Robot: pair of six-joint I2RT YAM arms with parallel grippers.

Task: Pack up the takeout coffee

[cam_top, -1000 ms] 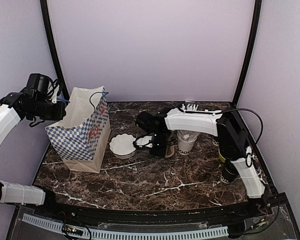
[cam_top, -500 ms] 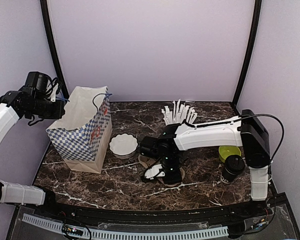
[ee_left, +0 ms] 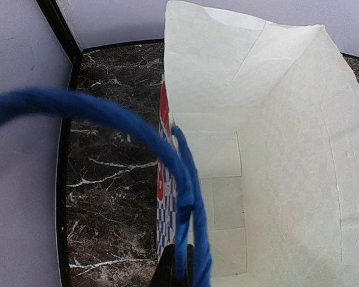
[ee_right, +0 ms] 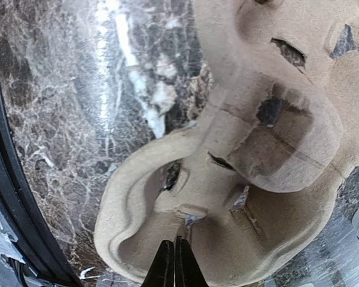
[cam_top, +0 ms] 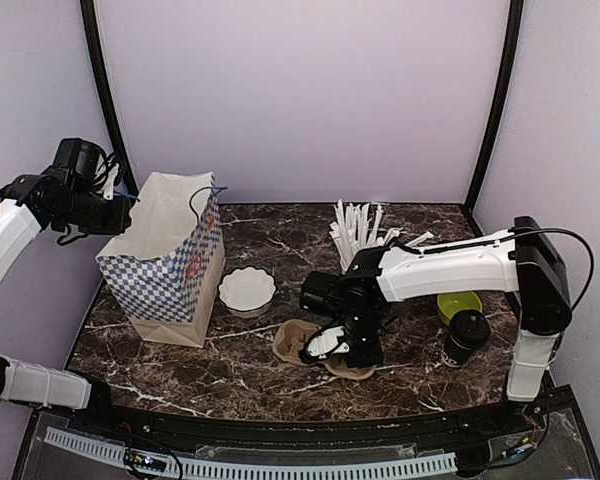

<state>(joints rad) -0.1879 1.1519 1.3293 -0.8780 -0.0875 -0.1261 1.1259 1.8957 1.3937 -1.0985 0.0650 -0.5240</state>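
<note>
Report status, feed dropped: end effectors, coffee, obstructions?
Left end effector shut on bag handle. Right end effector shut on cup carrier. One lidded coffee cup by green bowl. Bag mouth clear.

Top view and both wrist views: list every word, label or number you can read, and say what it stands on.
Nothing can be read in any view.
Paper bag: red mark on its checked side, too blurred to read.
Black cup: pale marking low on its side, too small to read.
Pulp cup carrier: no print.

Robot test booth, plain lilac walls [cam_top: 300, 100], marble tabletop [cam_top: 230, 365]
</note>
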